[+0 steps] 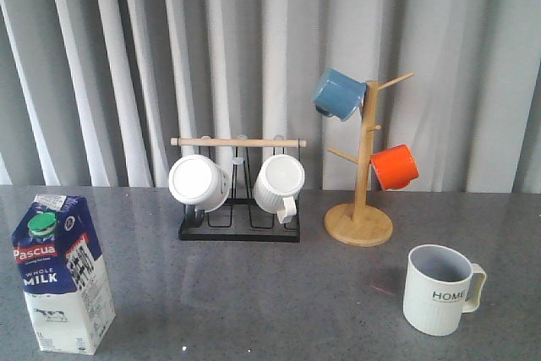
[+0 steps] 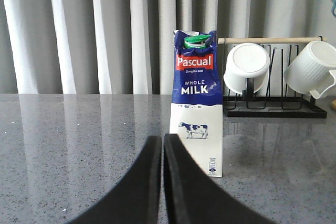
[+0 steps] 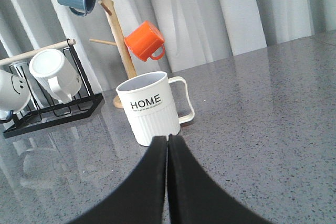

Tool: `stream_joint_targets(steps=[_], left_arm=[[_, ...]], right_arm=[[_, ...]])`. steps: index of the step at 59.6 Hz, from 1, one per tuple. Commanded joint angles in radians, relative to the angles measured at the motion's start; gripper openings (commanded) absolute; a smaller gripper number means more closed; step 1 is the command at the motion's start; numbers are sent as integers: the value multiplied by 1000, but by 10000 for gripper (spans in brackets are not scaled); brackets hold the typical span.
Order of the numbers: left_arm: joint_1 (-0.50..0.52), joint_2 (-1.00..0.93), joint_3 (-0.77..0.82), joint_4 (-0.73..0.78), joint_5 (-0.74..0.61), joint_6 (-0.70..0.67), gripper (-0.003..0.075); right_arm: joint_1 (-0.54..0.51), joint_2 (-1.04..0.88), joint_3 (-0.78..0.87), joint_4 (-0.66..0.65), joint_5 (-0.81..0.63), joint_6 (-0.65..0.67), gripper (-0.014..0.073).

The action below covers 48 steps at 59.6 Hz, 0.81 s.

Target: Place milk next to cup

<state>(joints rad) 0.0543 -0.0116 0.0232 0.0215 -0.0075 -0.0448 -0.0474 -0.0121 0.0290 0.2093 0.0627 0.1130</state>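
The milk [image 1: 63, 275] is a blue-and-white carton with a green cap, upright at the front left of the grey table; the left wrist view shows the milk [image 2: 197, 103] a little beyond my left gripper [image 2: 162, 138], which is shut on nothing. The cup [image 1: 439, 290], off-white and ribbed with "HOME" on it, stands at the front right. In the right wrist view the cup [image 3: 151, 107] sits just past my right gripper [image 3: 168, 139], also shut and empty. Neither gripper appears in the front view.
A black wire rack [image 1: 239, 227] with a wooden bar holds two white mugs [image 1: 198, 183] [image 1: 280, 184] at the back centre. A wooden mug tree [image 1: 361, 217] to its right carries a blue mug [image 1: 339, 94] and an orange mug [image 1: 395, 166]. Grey curtains hang behind.
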Motion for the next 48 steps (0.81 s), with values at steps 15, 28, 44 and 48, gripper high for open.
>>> stream_joint_targets(steps=[15,28,44,48], left_arm=[[2,-13,-27,-11,-116,-15,-6],[2,-13,-27,-12,-178,-261,-6],[2,-13,-37,-11,-400,-592,57],[2,-12,-67,-5,-396,-687,94]], right_arm=[[-8,-13,8,102,-99,-2,-4],[-6,-13,4,157,-99,-3,-4],[-4,47,-201,140,42,-17,3],[-4,100,-268,121,47,-47,24]])
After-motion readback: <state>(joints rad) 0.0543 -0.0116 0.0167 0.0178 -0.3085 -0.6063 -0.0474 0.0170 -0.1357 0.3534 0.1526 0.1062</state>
